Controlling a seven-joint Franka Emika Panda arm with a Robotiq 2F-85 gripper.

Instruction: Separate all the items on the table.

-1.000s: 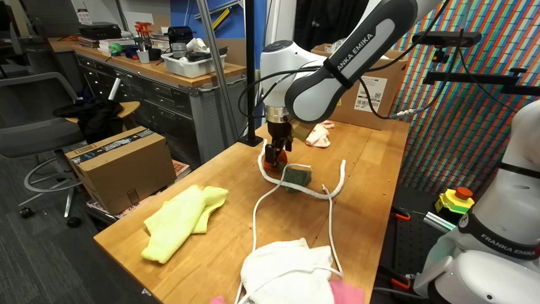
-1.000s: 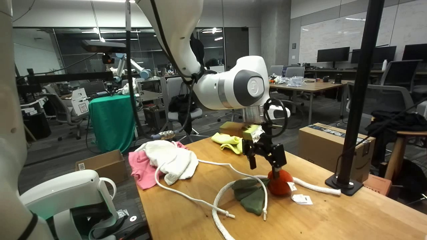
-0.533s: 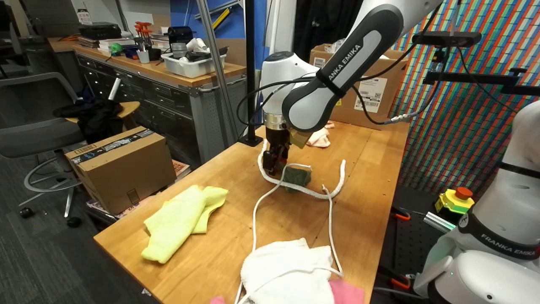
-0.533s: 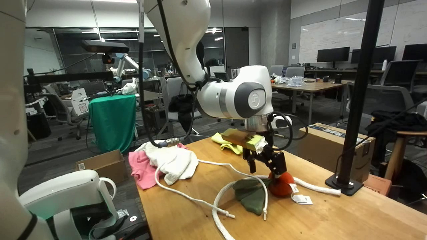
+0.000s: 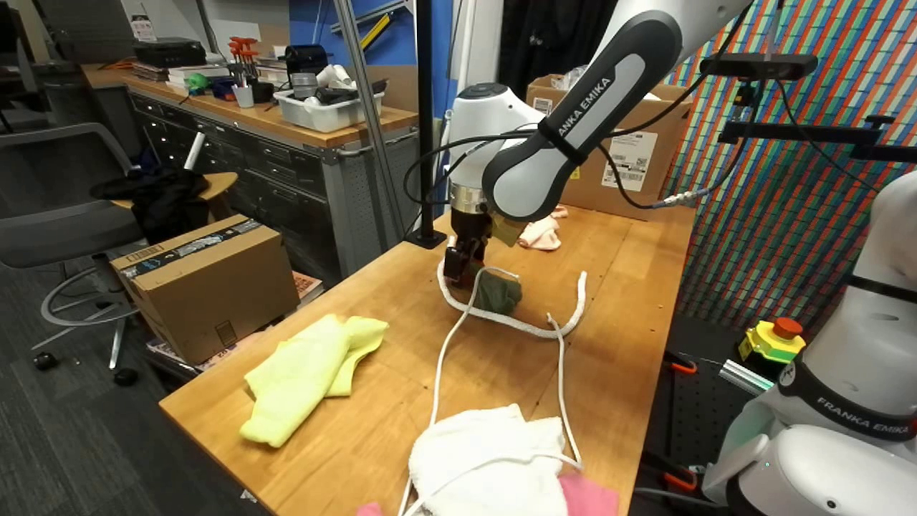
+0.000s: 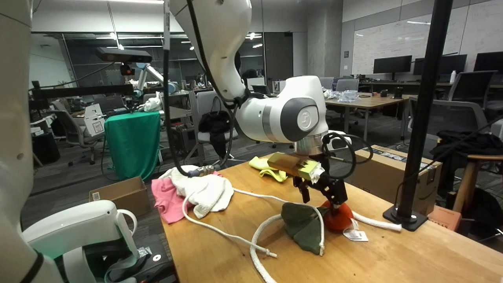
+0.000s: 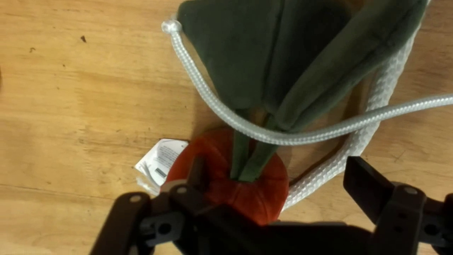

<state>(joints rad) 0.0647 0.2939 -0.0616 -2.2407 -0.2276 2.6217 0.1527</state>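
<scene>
In an exterior view: taped cardboard box (image 5: 208,290), 9 o'clock; white bin (image 5: 319,117) atop workbench (image 5: 294,172), between 10 and 11 o'clock. In an exterior view: green-draped stand (image 6: 131,145), 9 o'clock; brown carton (image 6: 127,200), 8 o'clock; whiteboard (image 6: 393,47), 2 o'clock; black pole (image 6: 423,114), 3 o'clock.

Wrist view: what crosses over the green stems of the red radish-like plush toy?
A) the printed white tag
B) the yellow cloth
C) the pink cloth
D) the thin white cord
D: the thin white cord curves over the green stems, hiding a short stretch of each before they meet the red body.
</scene>
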